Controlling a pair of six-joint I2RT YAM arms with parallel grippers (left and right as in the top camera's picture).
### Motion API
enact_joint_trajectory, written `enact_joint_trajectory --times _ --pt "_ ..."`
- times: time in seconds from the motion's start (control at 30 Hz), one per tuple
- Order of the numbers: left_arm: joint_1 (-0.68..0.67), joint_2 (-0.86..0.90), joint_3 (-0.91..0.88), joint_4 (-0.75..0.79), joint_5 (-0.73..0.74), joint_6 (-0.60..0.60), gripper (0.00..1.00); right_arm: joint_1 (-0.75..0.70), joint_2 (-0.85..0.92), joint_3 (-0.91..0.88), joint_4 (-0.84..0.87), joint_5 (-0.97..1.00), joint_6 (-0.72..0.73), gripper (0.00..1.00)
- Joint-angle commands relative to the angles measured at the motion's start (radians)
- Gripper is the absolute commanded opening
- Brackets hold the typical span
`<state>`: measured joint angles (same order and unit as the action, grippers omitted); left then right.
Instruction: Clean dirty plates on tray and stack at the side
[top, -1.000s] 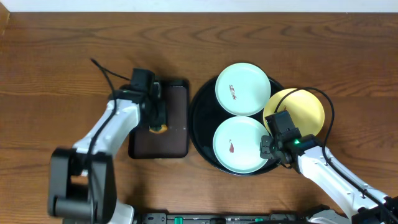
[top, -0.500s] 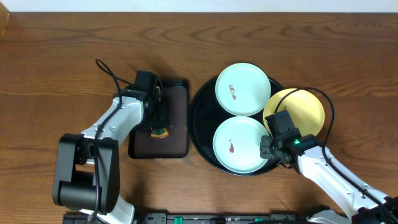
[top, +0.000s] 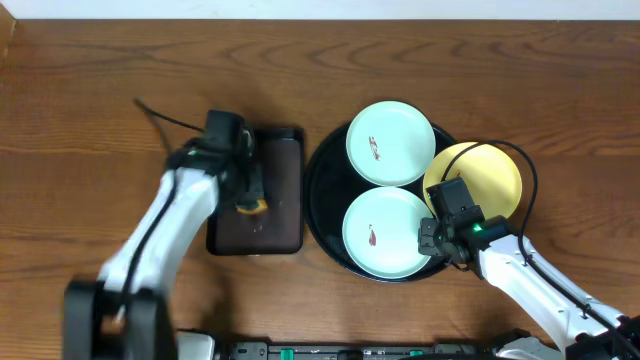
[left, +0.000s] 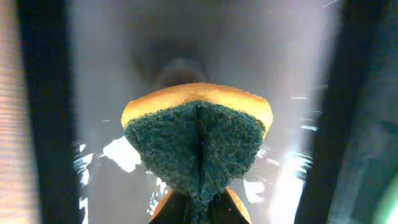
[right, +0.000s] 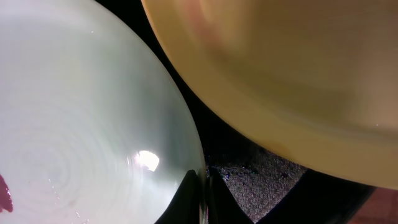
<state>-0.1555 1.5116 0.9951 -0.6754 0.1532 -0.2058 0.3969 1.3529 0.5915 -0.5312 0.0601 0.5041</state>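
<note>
Three small round plates sit on the round black tray at the right of the wooden surface. The far mint plate is pale blue-green and glossy, with a small brown-red smear near its centre. The near mint plate lies just below it, touching or nearly touching its rim, and carries a similar smear left of its centre. The yellow plate is at the tray's right edge, hanging out past the raised rim; a black cable crosses over it.

The right end effector is closed on the right rim of the near mint plate. In the right wrist view its dark fingertips pinch the thin pale edge, and the yellow plate fills the upper right.

The left end effector is clamped on a sponge over the smaller rectangular tray, left of the round one. The sponge is folded by the squeeze, dark green scouring face outward, yellow body behind.
</note>
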Motion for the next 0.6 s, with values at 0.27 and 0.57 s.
enact_joint_trajectory --times 0.27,0.57 --pt "0.055 -0.301 0.053 -0.162 0.116 0.013 0.07 0.009 0.007 -0.01 -0.003 0.01 -0.012 0.04" --pt "-0.006 -0.305 0.068 -0.026 -0.068 0.018 0.07 0.009 0.007 -0.01 -0.004 0.01 -0.013 0.04"
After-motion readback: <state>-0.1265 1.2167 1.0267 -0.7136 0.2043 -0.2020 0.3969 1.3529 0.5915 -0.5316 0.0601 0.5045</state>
